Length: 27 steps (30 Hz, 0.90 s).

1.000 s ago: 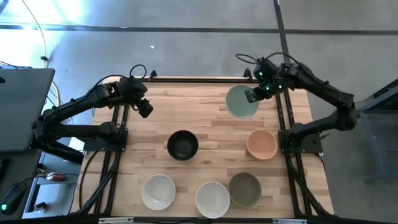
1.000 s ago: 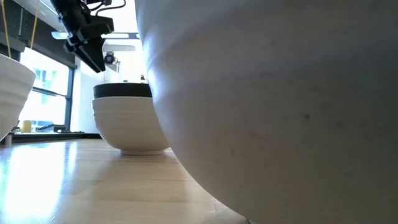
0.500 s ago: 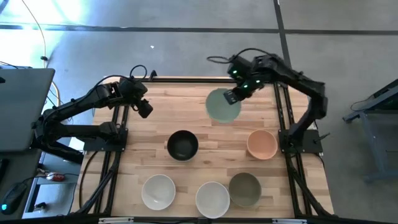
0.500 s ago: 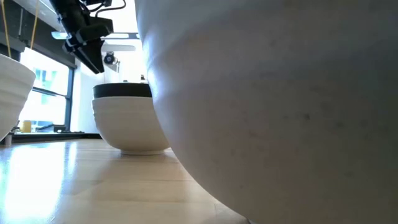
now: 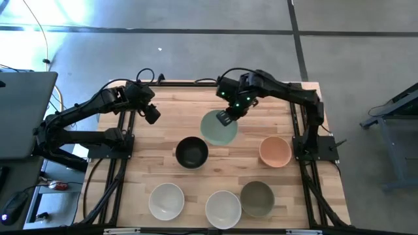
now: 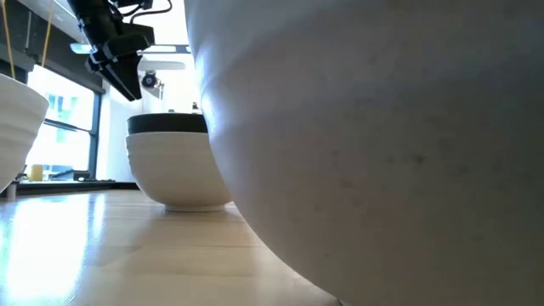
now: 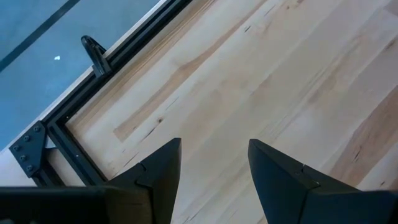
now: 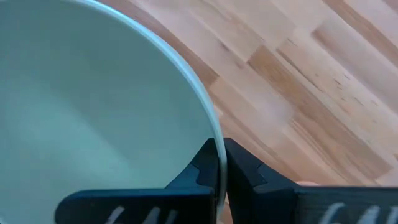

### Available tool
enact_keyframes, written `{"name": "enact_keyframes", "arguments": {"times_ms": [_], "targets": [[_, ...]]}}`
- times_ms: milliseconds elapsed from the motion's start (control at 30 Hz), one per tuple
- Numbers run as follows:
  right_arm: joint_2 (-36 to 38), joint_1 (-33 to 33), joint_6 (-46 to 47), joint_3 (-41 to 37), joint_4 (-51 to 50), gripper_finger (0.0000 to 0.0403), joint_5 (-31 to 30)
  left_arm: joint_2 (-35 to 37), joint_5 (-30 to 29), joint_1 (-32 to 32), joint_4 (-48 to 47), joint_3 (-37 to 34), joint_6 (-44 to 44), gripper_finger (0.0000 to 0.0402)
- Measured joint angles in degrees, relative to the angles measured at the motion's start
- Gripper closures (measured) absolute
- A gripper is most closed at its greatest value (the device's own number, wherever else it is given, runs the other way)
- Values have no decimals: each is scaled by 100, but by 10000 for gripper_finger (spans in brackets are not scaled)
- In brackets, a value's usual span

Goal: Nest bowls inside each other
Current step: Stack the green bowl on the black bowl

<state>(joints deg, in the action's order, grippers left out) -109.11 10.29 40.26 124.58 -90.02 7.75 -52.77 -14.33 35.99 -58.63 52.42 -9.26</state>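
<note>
The pale mint bowl (image 5: 216,129) hangs over the table's middle, just far-right of the black bowl (image 5: 191,152), with my right gripper (image 5: 226,119) shut on it. In the low view the black bowl's rim (image 6: 167,123) shows above a white bowl's wall (image 6: 174,170). The peach bowl (image 5: 275,151) stands at the right. Two white bowls (image 5: 166,200) (image 5: 223,209) and the olive-grey bowl (image 5: 257,198) stand along the near edge. My left gripper (image 5: 152,115) (image 7: 214,163) waits open over bare wood at the far left. My right gripper pinches the mint bowl's rim (image 8: 212,138) on its far-right side, with one finger (image 8: 198,174) inside the bowl and the other (image 8: 249,171) outside. The fingers come from above, pointing steeply down. The bowl hangs below them, mouth up, above the wood.
One white bowl (image 6: 382,144) stands right before the low camera and hides most of the table in that view. Black frame rails (image 5: 124,140) run along both sides of the tabletop (image 5: 176,108). Bare wood lies at the far left and the far middle.
My right gripper has carried the mint bowl from the table's far right corner toward the left and near, to a spot beside the black bowl. It has stayed shut on the rim, and the wrist has rolled somewhat. The other bowls have kept still.
</note>
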Motion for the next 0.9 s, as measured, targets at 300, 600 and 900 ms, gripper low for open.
{"name": "enact_keyframes", "arguments": {"times_ms": [300, 600, 900], "targets": [[-815, -179, 179, 1058, 40, 403, 89, 0, -389, 80, -164, 0, 168, 224], [-1137, -497, 395, 795, 391, 403, 413, -2, -435, 547, -167, 0, 597, 224], [-1166, -558, 778, 795, 714, 403, 378, -4, -429, 957, -118, 0, 712, 224]]}}
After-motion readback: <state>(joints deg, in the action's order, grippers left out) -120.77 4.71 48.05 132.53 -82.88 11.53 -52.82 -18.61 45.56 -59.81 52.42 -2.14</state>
